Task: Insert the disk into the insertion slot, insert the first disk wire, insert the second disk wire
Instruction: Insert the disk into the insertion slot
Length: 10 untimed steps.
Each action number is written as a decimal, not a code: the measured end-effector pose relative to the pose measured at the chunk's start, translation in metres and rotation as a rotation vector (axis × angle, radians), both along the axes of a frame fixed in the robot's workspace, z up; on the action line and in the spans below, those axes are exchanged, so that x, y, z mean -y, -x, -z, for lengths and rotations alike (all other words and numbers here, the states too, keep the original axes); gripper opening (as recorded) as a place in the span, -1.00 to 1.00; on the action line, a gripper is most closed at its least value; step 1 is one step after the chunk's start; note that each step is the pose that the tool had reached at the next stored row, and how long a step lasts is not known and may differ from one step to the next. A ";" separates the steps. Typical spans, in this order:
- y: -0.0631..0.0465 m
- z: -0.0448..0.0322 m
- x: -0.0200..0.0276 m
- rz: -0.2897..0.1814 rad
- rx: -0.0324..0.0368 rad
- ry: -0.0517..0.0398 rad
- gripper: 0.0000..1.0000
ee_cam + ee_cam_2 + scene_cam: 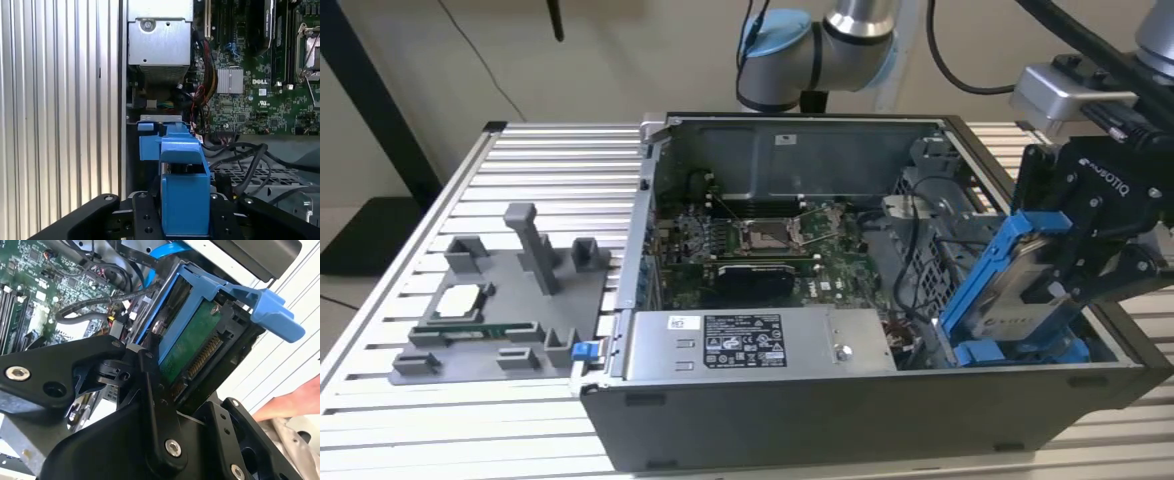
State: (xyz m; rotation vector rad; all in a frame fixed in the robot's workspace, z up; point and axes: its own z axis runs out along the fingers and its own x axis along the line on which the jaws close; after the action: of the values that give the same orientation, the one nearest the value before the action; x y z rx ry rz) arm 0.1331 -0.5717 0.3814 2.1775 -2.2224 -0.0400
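My claw (1074,270) was pinched on the disk (1007,295), fingers (152,385) clamping the blue carrier from both sides w/ the drive standing on edge and tilted. I held it that way, I think, so the narrow end could lead down into the insertion slot (961,352), which sat just below the claw at the near corner of the computer case (854,420). In the exterior view the disk's lower end was at the slot's mouth, touching or nearly so; couldn't tell which. Not seated yet, by my read.

In the second wrist view the disk's green circuit-board face and connector row (202,360) were bare, no wire plugged in. Loose black cables (240,155) lay just beside the claw, btw it and the motherboard (761,240), close enough to snag. The PSU (747,342) sat further off along the same case wall.

A person's hand (287,405) showed near the claw, outside the case. The grey parts fixture (507,300) was well apart from me on the slatted tabletop (520,440).
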 end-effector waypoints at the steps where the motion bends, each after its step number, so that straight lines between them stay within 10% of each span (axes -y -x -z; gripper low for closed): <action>1: 0.000 0.0010 0.0000 0.000 0.0000 0.0001 -1.00; 8: 0.000 0.0017 0.0000 0.000 -0.0002 0.0001 -1.00; 9: 0.000 0.0017 0.0000 0.000 -0.0002 0.0002 1.00; 10: 0.000 0.0018 0.0000 0.000 -0.0001 0.0001 1.00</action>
State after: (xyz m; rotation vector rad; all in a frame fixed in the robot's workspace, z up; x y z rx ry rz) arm 0.1331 -0.5717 0.3796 2.1774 -2.2224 -0.0399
